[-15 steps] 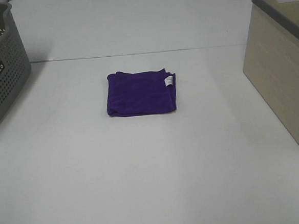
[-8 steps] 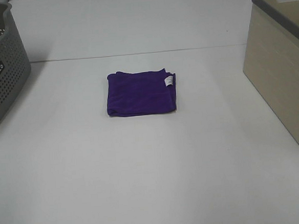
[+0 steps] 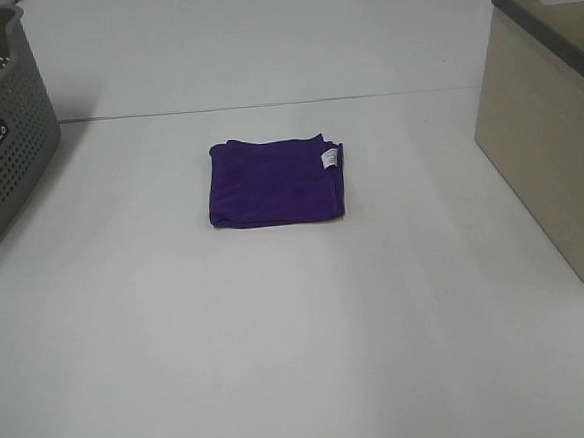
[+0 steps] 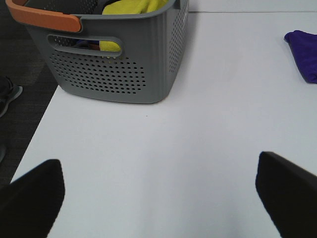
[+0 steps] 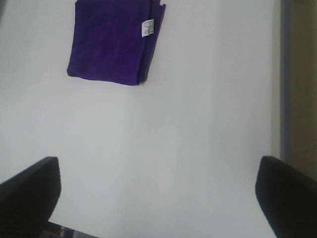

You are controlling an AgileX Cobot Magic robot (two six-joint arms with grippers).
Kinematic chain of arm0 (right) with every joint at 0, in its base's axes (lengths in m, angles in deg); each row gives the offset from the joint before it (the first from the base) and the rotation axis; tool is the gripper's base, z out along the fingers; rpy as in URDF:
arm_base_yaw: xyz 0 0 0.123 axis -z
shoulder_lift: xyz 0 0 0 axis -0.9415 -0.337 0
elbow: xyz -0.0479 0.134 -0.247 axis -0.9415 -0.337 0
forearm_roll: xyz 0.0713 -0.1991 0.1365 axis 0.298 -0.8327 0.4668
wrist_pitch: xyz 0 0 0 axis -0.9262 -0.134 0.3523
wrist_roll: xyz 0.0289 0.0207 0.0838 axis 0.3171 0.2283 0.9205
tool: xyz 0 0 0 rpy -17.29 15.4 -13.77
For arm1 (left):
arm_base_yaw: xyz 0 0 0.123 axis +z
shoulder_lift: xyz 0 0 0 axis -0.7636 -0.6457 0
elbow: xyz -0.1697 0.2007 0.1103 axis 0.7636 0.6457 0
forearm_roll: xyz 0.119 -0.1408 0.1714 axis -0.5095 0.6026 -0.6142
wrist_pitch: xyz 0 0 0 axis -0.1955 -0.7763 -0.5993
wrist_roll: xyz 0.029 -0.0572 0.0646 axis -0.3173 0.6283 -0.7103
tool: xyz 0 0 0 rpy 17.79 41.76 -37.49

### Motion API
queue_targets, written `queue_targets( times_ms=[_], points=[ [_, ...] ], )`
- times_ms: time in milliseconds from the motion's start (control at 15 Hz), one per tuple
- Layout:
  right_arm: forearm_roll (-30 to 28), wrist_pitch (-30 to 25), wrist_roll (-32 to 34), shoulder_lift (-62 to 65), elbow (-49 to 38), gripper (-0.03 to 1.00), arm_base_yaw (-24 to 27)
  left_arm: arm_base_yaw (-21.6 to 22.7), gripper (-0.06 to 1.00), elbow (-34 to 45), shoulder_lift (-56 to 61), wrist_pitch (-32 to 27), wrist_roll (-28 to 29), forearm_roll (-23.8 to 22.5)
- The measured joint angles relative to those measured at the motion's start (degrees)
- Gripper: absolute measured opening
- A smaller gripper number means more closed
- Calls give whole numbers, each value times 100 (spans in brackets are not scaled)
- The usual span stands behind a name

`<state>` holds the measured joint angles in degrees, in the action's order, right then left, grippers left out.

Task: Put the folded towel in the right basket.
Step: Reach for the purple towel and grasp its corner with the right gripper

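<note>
The folded purple towel lies flat on the white table, near its middle, with a small white label at its right edge. It also shows in the right wrist view, and a corner of it in the left wrist view. The right basket is beige with a grey rim and stands at the table's right edge; its side shows in the right wrist view. Only the tip of the right gripper shows in the exterior view, at the top edge. My left gripper and right gripper are both open and empty above bare table, away from the towel.
A grey perforated basket stands at the left edge of the table. The left wrist view shows it holding a yellow cloth, with an orange handle. The table's left edge and dark floor show beside it.
The towel and both baskets have not moved. A small dark shape has come into view at the top edge above the right basket.
</note>
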<state>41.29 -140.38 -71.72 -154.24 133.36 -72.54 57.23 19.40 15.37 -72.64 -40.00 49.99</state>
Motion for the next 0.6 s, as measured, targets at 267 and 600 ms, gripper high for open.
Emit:
queue_targets(
  times_ms=[267, 600],
  points=[
    [229, 149, 0, -2000, 1043, 97, -602, 0, 99, 0, 0, 0, 0, 0],
    [355, 298, -17, -3604, 1977, 97, -802, 0, 99, 0, 0, 0, 0, 0]
  ],
)
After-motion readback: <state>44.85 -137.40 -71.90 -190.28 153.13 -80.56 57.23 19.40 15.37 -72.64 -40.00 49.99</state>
